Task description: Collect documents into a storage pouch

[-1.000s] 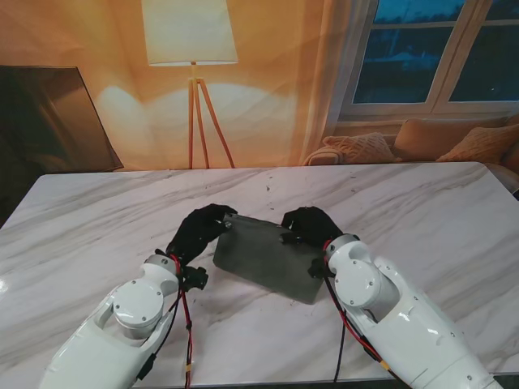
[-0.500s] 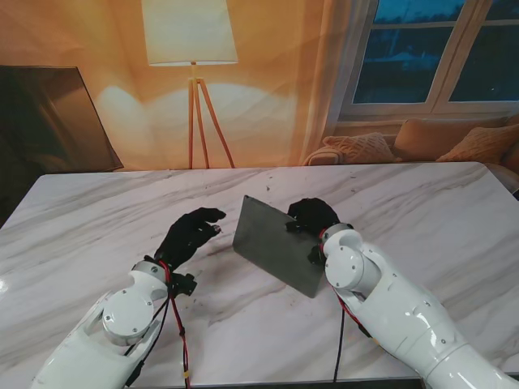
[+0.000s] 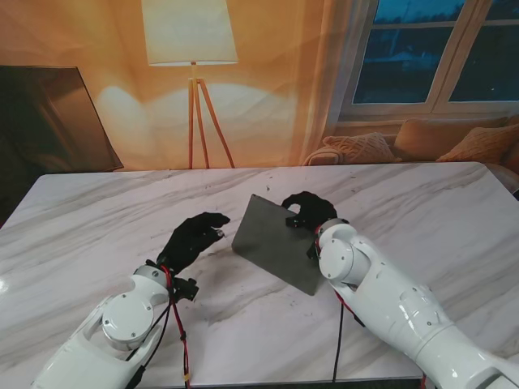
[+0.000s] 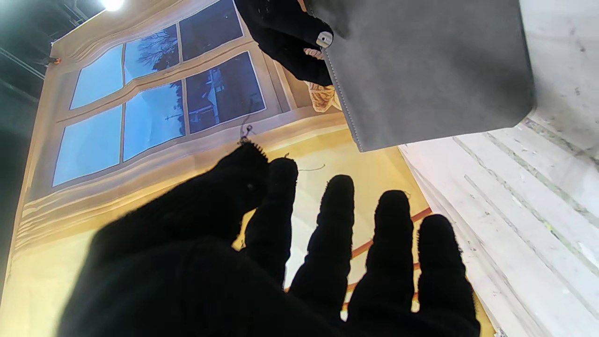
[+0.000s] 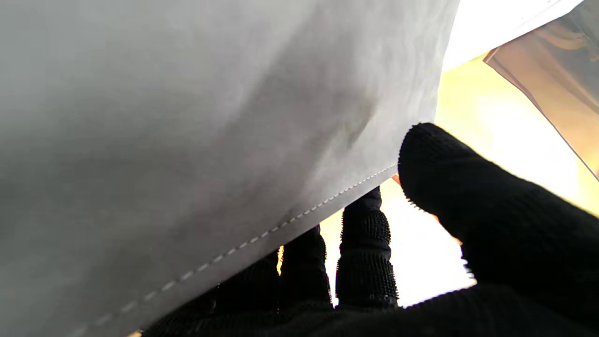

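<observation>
The left hand (image 3: 193,237) was already part open a second ago and has barely moved since, and the pouch (image 3: 276,243) was already tilted up then. Nearest me, that left hand hovers with fingers spread, holding nothing, just beside the pouch. Next, the grey pouch stands tilted at mid-worktop, its lower corner seemingly resting on the marble. At its far upper edge the right hand (image 3: 306,212) is opening, fingers behind the stitched hem. It looks light and flat yet fairly stiff, a felt-like cloth unlikely to slip; the stitched rim is the place to grip. No documents show anywhere.
</observation>
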